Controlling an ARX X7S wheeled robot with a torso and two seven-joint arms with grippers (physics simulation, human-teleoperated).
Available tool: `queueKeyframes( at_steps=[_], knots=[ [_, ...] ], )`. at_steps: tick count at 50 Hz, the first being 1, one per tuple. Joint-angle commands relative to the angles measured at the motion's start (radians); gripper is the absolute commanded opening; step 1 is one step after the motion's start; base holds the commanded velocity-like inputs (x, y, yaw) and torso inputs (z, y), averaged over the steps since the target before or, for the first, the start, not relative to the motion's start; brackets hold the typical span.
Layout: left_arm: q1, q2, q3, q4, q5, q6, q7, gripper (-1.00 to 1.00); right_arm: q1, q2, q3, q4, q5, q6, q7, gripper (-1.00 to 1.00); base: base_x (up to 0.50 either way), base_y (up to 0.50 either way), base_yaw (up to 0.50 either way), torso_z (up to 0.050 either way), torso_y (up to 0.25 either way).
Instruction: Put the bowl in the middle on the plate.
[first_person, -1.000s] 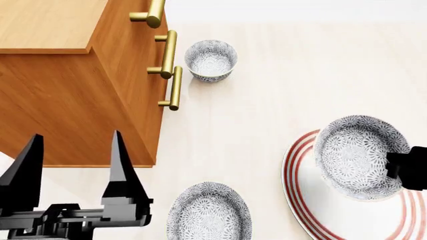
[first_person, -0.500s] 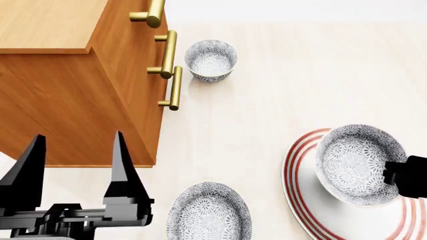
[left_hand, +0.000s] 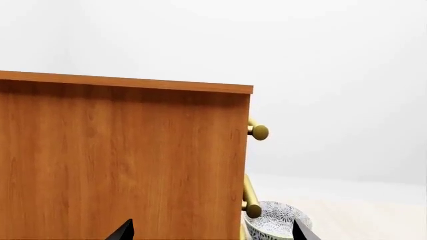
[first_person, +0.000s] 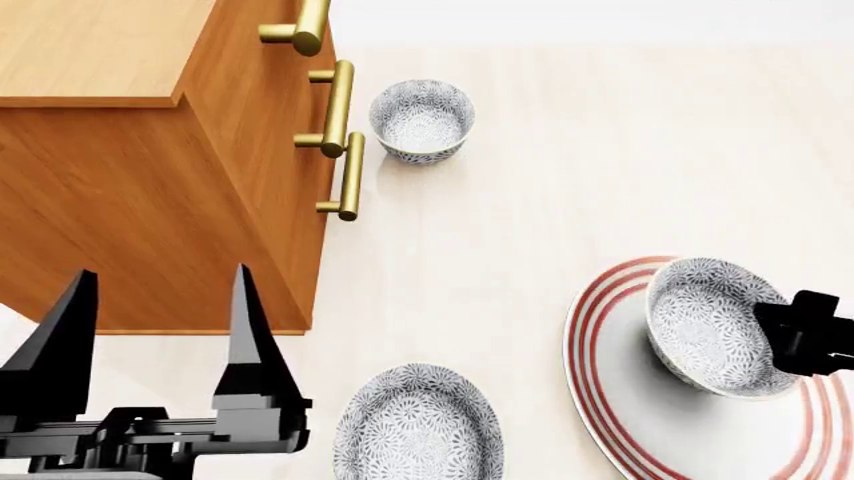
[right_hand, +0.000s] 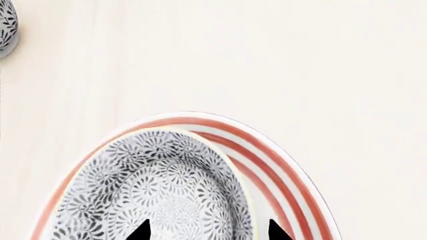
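The bowl (first_person: 707, 325) (right_hand: 153, 190), white with grey-blue floral speckle, sits on the plate (first_person: 627, 400) (right_hand: 280, 165), toward its far side and slightly tilted. The plate is large and white with red rings. My right gripper (first_person: 781, 332) (right_hand: 207, 231) is at the bowl's right rim. Its jaws stand wide apart, one fingertip over the bowl's inside and one outside the wall. My left gripper (first_person: 160, 272) (left_hand: 210, 232) hangs open and empty beside the wooden cabinet, far from the plate.
A wooden cabinet (first_person: 134, 180) (left_hand: 120, 160) with brass handles (first_person: 344, 175) fills the left. One look-alike bowl (first_person: 422, 120) stands by the handles, another (first_person: 418, 425) near the front edge. A bowl (left_hand: 277, 225) shows past the cabinet corner.
The bowl has come down onto the plate and looks smaller and lower. The right gripper has moved down and slightly left with it. The left arm barely shifted.
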Motion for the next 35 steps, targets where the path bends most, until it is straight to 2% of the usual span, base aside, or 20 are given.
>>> queueKeyframes(
  at_steps=[1, 8, 20, 24, 29, 33, 35],
  knots=[
    [0.005, 0.005, -0.004, -0.003, -0.001, -0.001, 0.003, 1.0, 0.013, 0.0, 0.004, 0.001, -0.006, -0.009, 0.003, 1.0, 0.0, 0.0, 0.0, 0.0, 0.0],
    [0.008, 0.005, -0.006, -0.004, 0.0, 0.0, 0.006, 1.0, 0.023, 0.0, 0.018, -0.017, -0.001, -0.021, 0.019, 1.0, 0.0, 0.0, 0.0, 0.0, 0.0],
    [0.016, -0.002, -0.016, -0.002, 0.007, 0.015, 0.003, 1.0, 0.044, 0.0, 0.046, -0.081, -0.109, -0.27, 0.1, 1.0, 0.0, 0.0, 0.0, 0.0, 0.0],
    [0.021, -0.005, -0.019, -0.002, 0.021, 0.029, 0.003, 1.0, 0.045, 0.0, 0.049, -0.092, -0.156, -0.435, 0.129, 1.0, 0.0, 0.0, 0.0, 0.0, 0.0],
    [0.026, -0.004, -0.02, -0.003, 0.032, 0.036, 0.007, 1.0, 0.008, 0.0, 0.015, -0.123, -0.36, -0.687, 0.201, 1.0, 0.0, 0.0, 0.0, 0.0, 0.0],
    [0.026, -0.004, -0.022, -0.002, 0.029, 0.036, 0.01, 1.0, -0.018, 0.0, -0.008, -0.138, -0.482, -0.809, 0.228, 1.0, 0.0, 0.0, 0.0, 0.0, 0.067],
    [0.026, -0.005, -0.023, -0.001, 0.028, 0.034, 0.012, 1.0, -0.025, 0.0, -0.015, -0.145, -0.481, -0.86, 0.229, 1.0, 0.0, 0.0, 0.0, 0.0, 0.25]
  ],
)
